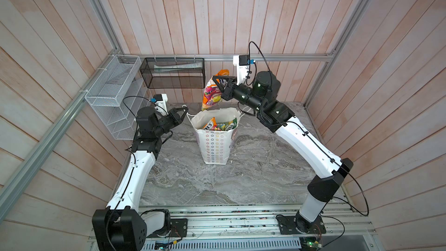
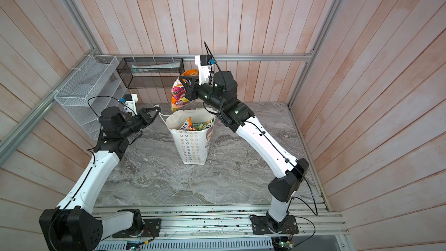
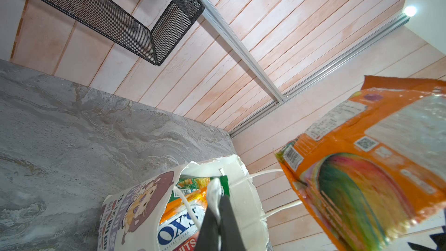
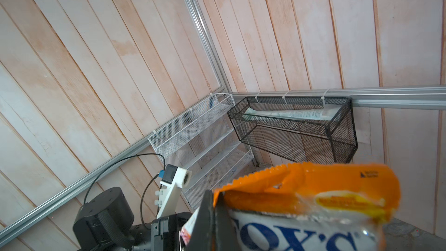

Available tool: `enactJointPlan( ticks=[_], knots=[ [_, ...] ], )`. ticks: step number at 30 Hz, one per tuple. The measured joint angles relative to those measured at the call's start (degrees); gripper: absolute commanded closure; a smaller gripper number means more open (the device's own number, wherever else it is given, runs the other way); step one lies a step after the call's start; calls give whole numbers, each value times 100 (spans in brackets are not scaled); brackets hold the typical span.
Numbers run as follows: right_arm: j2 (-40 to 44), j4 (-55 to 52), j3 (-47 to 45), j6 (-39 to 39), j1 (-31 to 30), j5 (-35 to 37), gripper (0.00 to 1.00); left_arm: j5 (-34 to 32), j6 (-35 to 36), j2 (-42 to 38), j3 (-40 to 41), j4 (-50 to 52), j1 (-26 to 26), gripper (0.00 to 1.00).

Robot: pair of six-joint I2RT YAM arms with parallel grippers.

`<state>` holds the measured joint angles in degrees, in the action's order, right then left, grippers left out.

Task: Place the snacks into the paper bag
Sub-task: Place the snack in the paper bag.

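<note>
a: right gripper (image 1: 214,78)?
b: clamped on orange pouch (image 1: 212,95), hanging just above the bag (image 1: 216,146) mouth, looks ready to drop.
a: left gripper (image 1: 187,109)?
b: pinched shut on the cord (image 3: 185,202), likely steadying the bag. other snacks (image 1: 214,125) inside; bag upright on desk (image 1: 253,165).

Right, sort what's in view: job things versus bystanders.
Job: tall white paper bag with flower-patterned side; glossy orange candy pouch in the shut right gripper; pouches already inside; left gripper shut on the bag's white cord handle.
Bystanders: black mesh wall basket; white wire rack.
</note>
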<state>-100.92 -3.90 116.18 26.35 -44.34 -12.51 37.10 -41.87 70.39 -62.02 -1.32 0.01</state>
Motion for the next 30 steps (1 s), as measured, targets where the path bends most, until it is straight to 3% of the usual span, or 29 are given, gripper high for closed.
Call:
enactJointPlan(
  ticks=[14, 25, 30],
  knots=[
    [601, 391, -2382, 321, -282, 1038, 100, 20, -83, 0, 11, -7, 26, 100],
    [1071, 586, -2463, 11, -868, 2271, 100, 20, -85, 0, 11, -15, 26, 100],
    [1143, 680, -2476, -28, -911, 2518, 100, 20, -87, 0, 11, -20, 26, 100]
  ],
)
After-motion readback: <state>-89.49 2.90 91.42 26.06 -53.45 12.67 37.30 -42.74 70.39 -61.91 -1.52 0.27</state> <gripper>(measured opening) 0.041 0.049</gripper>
